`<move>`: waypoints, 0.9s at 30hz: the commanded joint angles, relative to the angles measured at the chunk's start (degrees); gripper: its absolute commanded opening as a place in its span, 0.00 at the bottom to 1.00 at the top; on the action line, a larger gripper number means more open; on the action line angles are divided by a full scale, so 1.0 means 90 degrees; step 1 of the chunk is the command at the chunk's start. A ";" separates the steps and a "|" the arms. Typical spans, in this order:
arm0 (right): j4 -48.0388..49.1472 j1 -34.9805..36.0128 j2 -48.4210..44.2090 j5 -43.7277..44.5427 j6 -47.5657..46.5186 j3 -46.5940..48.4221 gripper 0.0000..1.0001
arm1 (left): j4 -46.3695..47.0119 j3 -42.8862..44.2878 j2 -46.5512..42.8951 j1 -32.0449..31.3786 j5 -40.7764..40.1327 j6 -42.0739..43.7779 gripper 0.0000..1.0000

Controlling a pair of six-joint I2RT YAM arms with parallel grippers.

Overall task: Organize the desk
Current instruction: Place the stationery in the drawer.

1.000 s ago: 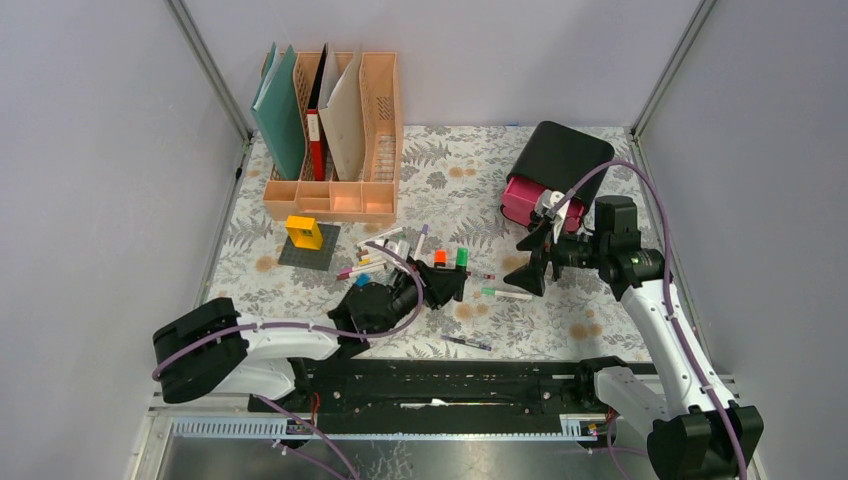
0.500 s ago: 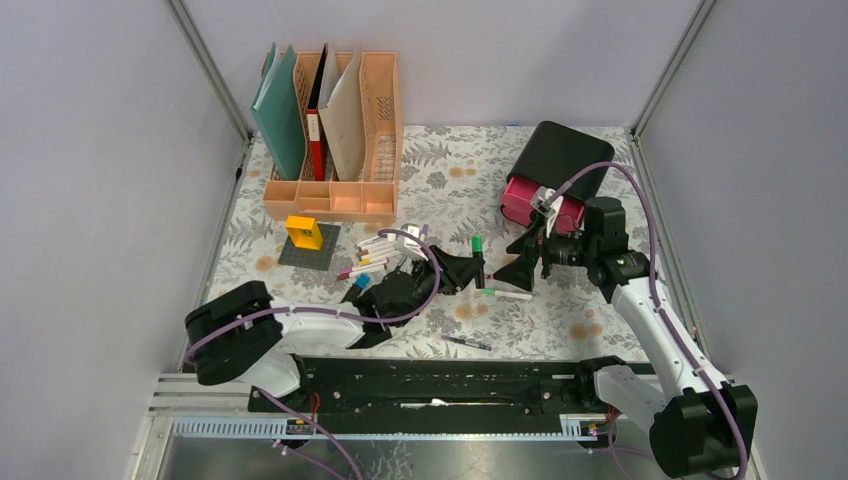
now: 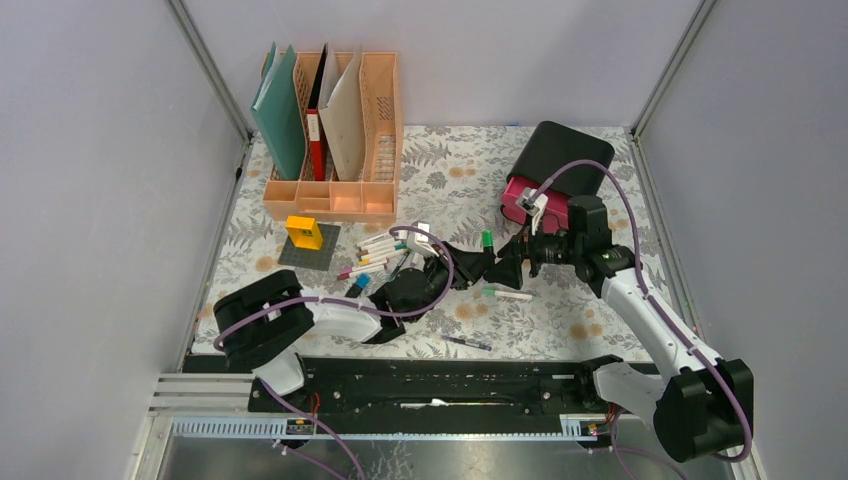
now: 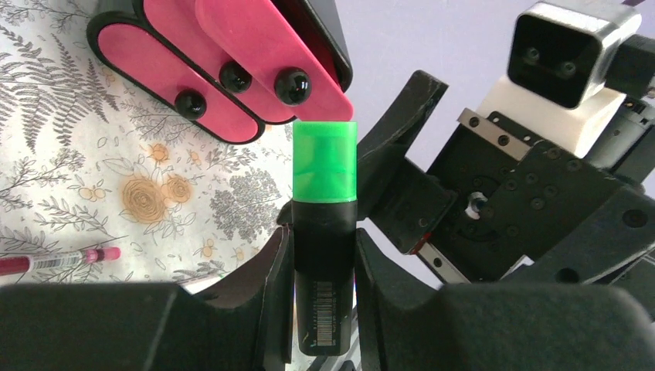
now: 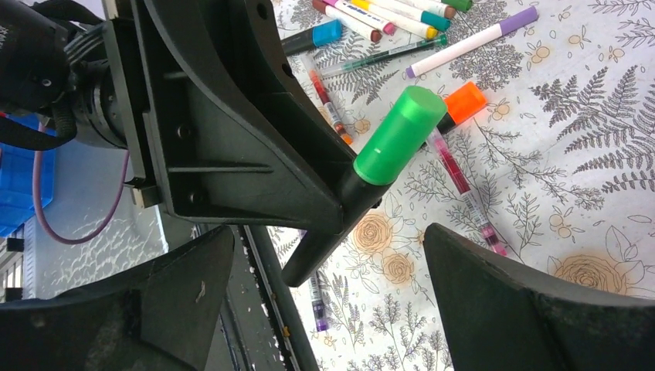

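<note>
1. Moved over the last second: marker (image 4: 325, 232) was carried right, away from the pen pile (image 3: 375, 255), by the left gripper (image 4: 324, 255). Right gripper (image 3: 508, 266) was brought left to meet it.
2. Left fingers are pinched on the marker's black barrel, and the green cap is pointed at the back of the desk.
3. Right fingers are spread wide, one on each side of the cap. Nothing is gripped by them yet.
4. Desk (image 3: 590, 320) lies under both arms, with the marker held above its middle.
5. Done, as judged: very little. Folders are already stood in the rack (image 3: 335, 195). One marker is lifted and none is seen stowed.
6. Left to do: the pile, two loose pens (image 3: 507, 294) and (image 3: 467, 343) near the front, and the yellow block (image 3: 304, 232) on its grey plate.
7. Drawer box (image 3: 555, 165) appears pulled open at the back right. It is judged the likely place for the pens.
8. Current step is judged a mid-air handover from left to right, with the right grip not yet closed.
</note>
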 commanded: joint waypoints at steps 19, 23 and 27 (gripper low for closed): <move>-0.0058 0.0266 0.0098 0.0993 -0.0133 0.0321 0.00 | 0.1727 0.0232 0.0355 -0.0122 0.0293 0.0187 0.19; -0.0381 0.0266 0.0005 0.1011 -0.0613 0.0412 0.00 | 0.1939 -0.0011 0.0105 -0.0116 0.0313 0.0630 0.54; -0.0800 0.0261 -0.0090 0.1146 -0.1206 0.0545 0.00 | 0.2305 -0.0414 -0.0263 -0.0114 0.0589 0.1503 0.96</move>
